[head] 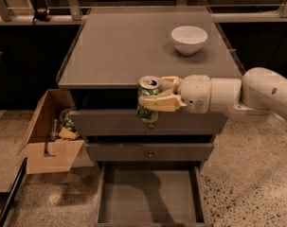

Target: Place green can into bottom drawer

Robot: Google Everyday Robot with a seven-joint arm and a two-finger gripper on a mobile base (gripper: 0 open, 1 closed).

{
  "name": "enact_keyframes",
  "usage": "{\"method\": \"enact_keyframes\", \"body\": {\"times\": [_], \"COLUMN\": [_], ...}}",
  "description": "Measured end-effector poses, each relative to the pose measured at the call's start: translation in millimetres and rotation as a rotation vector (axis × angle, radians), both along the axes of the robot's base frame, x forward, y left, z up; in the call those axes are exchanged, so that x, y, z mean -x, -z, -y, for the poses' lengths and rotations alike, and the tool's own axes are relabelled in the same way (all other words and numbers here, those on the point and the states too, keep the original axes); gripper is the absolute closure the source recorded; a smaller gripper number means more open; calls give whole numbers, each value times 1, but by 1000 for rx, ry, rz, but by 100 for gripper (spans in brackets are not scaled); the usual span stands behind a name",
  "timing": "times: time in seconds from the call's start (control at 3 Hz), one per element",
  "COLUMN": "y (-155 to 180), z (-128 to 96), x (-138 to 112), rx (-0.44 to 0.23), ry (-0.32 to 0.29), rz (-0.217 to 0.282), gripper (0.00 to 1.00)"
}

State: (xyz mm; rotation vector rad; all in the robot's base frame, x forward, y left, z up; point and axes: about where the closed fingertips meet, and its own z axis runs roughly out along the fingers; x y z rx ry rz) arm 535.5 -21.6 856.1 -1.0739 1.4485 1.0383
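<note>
Half done, likely: clenches small green patterned metal can (pixel 146 112) mid-body in cream two-finger claw (pixel 152 94), at 12 o'clock from open grey bottom drawer (pixel 147 200) (light, thin-walled, slick; squeeze gently).

Cream gripper (pixel 150 95) at grey cabinet (pixel 124 46) front, on green patterned can (pixel 147 115) w/ silver top; grey bottom drawer (pixel 147 195), white bowl (pixel 189 39)

The claw (pixel 151 94) reaches in from the right and grips the can (pixel 147 113) in front of the top drawer (pixel 105 122), just past the front edge of the tabletop (pixel 119 46) and above the pulled-out bottom drawer (pixel 147 197). A bowl (pixel 189 39) sits on the tabletop's back right. A cardboard box (pixel 43 145) stands on the floor (pixel 247 174), left of the drawers.
</note>
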Motion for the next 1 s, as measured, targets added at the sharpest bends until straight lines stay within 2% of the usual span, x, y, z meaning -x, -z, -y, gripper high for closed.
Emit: {"method": "enact_keyframes", "body": {"times": [0.67,1.0], "y": [49,80], "z": [4,7], "x": [3,7], "rx": [18,12], "ry": [79,97], "rz": [13,-7], "gripper": [100,100]}}
